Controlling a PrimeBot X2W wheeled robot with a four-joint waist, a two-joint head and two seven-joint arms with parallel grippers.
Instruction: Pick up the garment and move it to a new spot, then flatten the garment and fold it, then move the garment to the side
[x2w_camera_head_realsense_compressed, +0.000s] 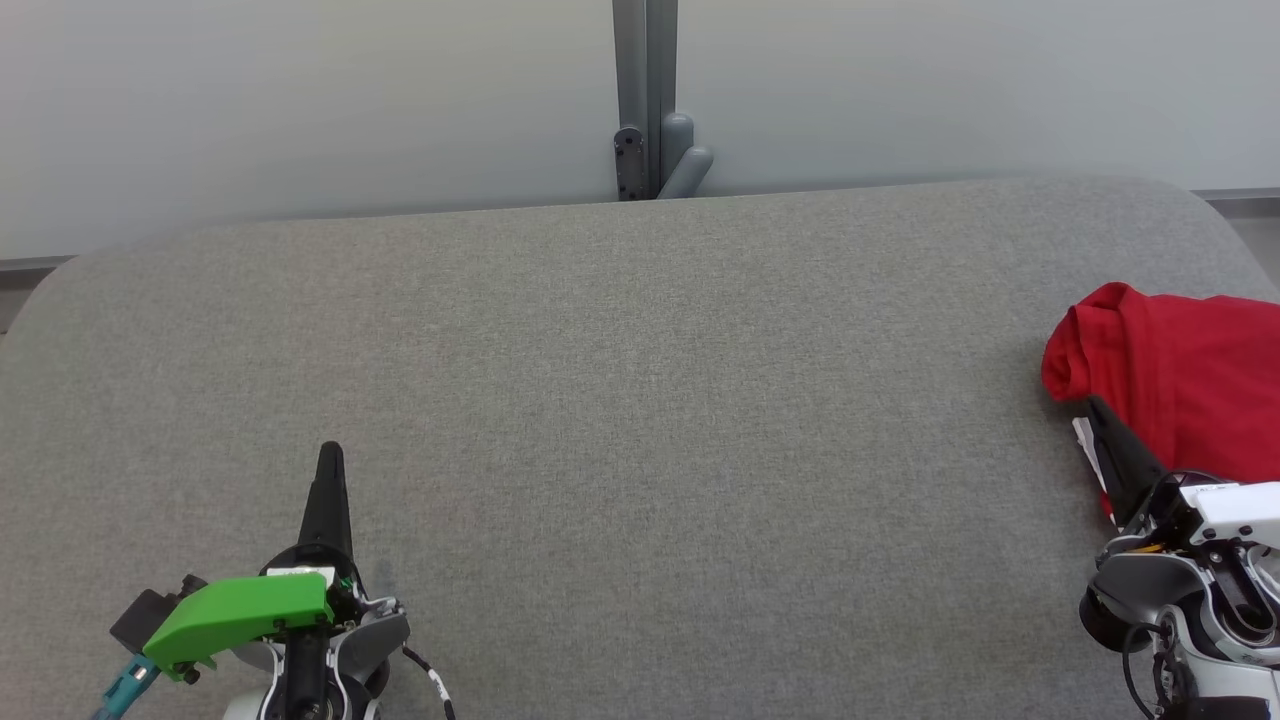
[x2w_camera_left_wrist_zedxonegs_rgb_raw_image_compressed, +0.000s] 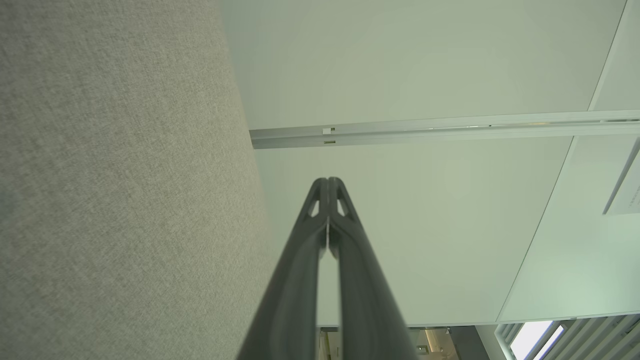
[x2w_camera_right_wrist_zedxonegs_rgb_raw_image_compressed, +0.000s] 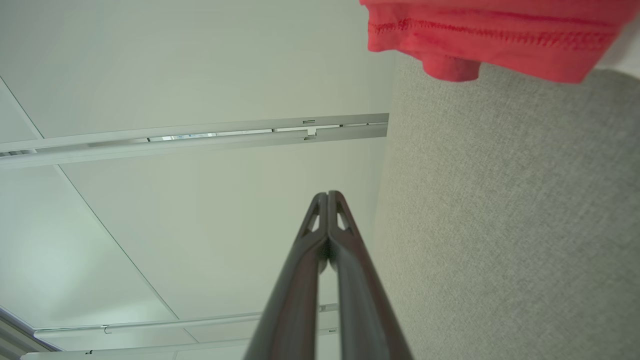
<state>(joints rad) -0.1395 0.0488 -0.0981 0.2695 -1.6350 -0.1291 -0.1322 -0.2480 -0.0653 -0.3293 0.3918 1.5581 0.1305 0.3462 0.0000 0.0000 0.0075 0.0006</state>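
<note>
carrying everything, the desk (x2w_camera_head_realsense_compressed: 640, 400): a grey woven fabric top with rounded far corners. it runs under both pincers, ahead of them to the far edge, and across from one to the other.
wall (x2w_camera_head_realsense_compressed: 300, 100): pale, plain panels standing beyond the desk's far edge, well ahead of both pincers.
garment (x2w_camera_head_realsense_compressed: 1180, 370): red cloth, folded into a compact bundle, its top fairly smooth. it lies on the desk just ahead of the right pincer and off to that pincer's right, cut by the head view's right edge, and is well apart from the left pincer. the right wrist view shows its stitched hem past the fingertips, with grey desk between hem and tips.
post (x2w_camera_head_realsense_compressed: 645, 100): a grey upright on the wall with a small bracket at its foot, far ahead, roughly midway between the two pincers.
right pincer (x2w_camera_head_realsense_compressed: 1095, 408): closed, its two dark fingers pressed together from the tips down, gripping nothing. it points at the near left edge of the garment. from the head view i cannot tell whether the tip touches the cloth.
left pincer (x2w_camera_head_realsense_compressed: 331, 455): closed as well, fingers meeting at the tip, empty. it points straight ahead toward the wall.
green cover (x2w_camera_head_realsense_compressed: 240, 615): a bright plastic piece on the wrist just behind the left pincer.
teal plug (x2w_camera_head_realsense_compressed: 125, 685): behind that cover, to the left pincer's left.
</note>
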